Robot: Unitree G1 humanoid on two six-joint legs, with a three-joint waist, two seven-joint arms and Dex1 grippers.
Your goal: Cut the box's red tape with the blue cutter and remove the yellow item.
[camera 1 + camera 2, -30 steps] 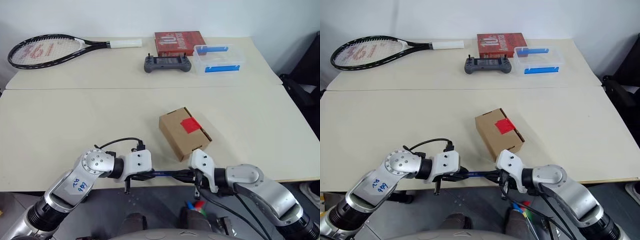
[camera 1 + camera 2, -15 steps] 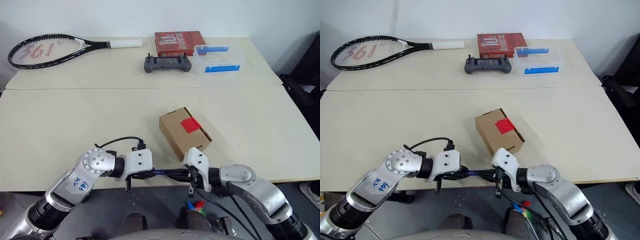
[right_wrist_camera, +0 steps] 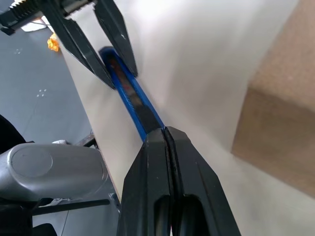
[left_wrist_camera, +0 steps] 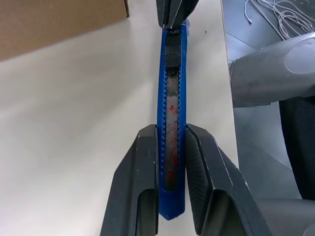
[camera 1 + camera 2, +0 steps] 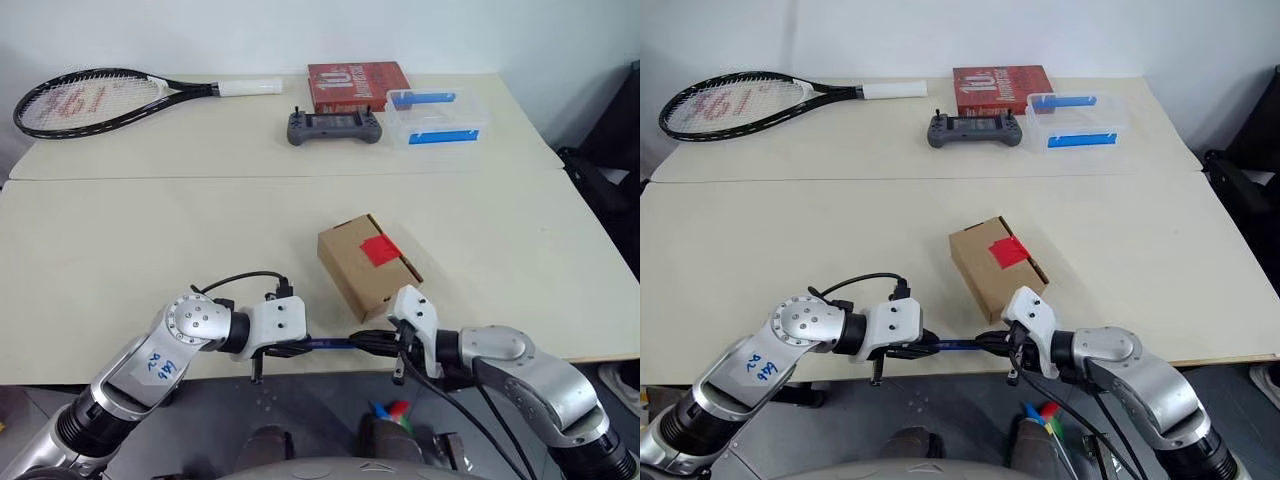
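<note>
At the near edge of the pale surface (image 5: 120, 240), the slim blue pen-shaped cutter (image 4: 171, 147) is held level between both tools: the left tool (image 5: 303, 346) is clamped on one end, the right tool (image 5: 366, 341) pinched shut on the other. Just beyond, the small brown cardboard box (image 5: 362, 268) lies with its red tape patch (image 5: 381, 250) on top.

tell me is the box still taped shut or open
Shut. The box has its flaps down flat, and the red tape lies unbroken across the seam.

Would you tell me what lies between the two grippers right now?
The blue cutter bridges them: the left gripper clamps one end, the right gripper pinches the other, above the table's near edge, seen in both wrist views.
</note>
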